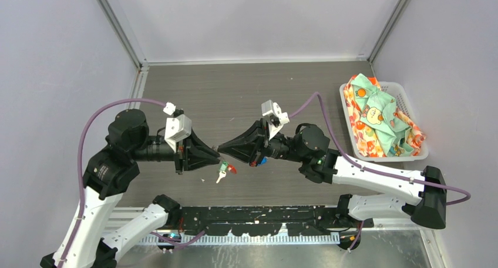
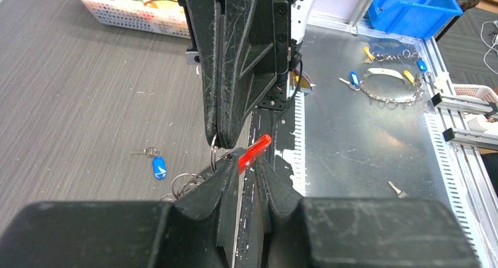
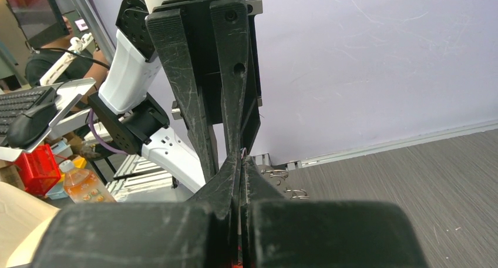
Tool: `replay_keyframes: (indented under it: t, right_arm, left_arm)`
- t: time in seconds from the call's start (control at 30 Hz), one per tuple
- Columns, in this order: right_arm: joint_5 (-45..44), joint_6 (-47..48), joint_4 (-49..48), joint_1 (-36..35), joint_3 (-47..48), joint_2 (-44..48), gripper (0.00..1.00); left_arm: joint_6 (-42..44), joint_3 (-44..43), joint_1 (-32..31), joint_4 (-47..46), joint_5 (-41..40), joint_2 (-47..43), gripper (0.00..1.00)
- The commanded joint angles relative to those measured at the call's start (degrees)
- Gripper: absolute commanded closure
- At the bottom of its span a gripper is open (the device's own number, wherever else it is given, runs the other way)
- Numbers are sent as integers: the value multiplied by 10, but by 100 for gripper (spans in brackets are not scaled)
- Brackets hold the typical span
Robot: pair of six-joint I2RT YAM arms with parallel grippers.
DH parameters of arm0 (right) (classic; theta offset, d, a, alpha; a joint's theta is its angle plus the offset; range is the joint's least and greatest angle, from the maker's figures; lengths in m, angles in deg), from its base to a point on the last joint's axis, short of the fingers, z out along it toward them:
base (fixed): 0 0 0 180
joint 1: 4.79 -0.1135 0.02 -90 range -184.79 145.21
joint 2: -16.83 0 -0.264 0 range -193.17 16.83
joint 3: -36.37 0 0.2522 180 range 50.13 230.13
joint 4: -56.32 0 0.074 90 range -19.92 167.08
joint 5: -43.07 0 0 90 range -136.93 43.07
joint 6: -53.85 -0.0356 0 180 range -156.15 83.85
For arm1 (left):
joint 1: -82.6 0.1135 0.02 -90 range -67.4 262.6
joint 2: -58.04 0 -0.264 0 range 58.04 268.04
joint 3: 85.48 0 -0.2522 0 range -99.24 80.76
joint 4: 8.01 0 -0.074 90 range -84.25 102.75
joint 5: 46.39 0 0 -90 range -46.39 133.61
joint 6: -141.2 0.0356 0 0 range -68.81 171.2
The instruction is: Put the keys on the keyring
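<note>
Left gripper point(image 2: 251, 163): scratched black plastic, with wedge-shaped fingers drawn almost together. The red piece of the keyring hangs just beyond their tips.
Keyring point(image 2: 255, 151): a flat, glossy red plastic tag, seen edge-on. It is held above the table at the spot where the two grippers meet tip to tip.
Right gripper point(image 3: 241, 161): made of the same ribbed black plastic, with fingers pressed fully together. A thin silver wire ring point(image 2: 214, 151) is pinched at their ends, just beside the red tag.
Loose silver rings point(image 2: 183, 183): a cluster of fine wire circles, seen close to the left finger. What they are joined to cannot be told.
Green-headed key point(image 1: 222, 173): tiny, with a silver blade, seen just under the gripper tips. It hangs above the table.
Blue-headed key point(image 2: 158, 167): a small metal key with an oval blue plastic head. It is laid flat on the table, apart from the keyring.
Table point(image 1: 235, 91): dark grey, with a fine wood-like grain.
Basket point(image 1: 411, 156): white perforated plastic at the right edge, filled with crumpled mint-and-orange cloth point(image 1: 379, 112).
</note>
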Motion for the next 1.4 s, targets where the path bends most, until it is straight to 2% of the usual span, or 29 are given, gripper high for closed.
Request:
replay_keyframes:
  t: [0.0,0.1,0.23,0.27,0.43,0.67,0.9,1.0,1.03,1.13,1.37]
  right_arm:
    - [23,-4,-37,-2,24,1,99]
    - [30,-4,-36,-2,27,-1,99]
    - [37,-4,-36,-1,29,-1,99]
    - [38,-4,-36,-1,29,-1,99]
    - [46,-6,-34,-1,29,3,99]
    - [49,3,4,-1,35,23,99]
    - [57,2,27,-2,40,24,99]
    - [60,12,66,-2,52,28,90]
    - [58,19,80,-1,58,31,90]
    - [53,33,92,-2,63,34,99]
    - [48,28,81,-2,61,29,99]
  left_arm:
    - [-24,-2,-2,-45,-32,0,82]
    - [-33,-1,-2,-48,-44,0,87]
    - [-36,4,-2,-49,-50,0,99]
    - [-36,4,-2,-47,-54,0,100]
    - [-25,1,-2,-41,-57,-1,100]
    - [55,-15,-2,0,-39,5,100]
    - [64,-15,-2,-7,-50,4,100]
    - [90,-15,-2,2,-40,-2,100]
    - [101,-16,-2,9,-41,-3,100]
    - [108,-18,-2,16,-47,-2,100]
    - [60,-5,-2,2,-18,-2,100]
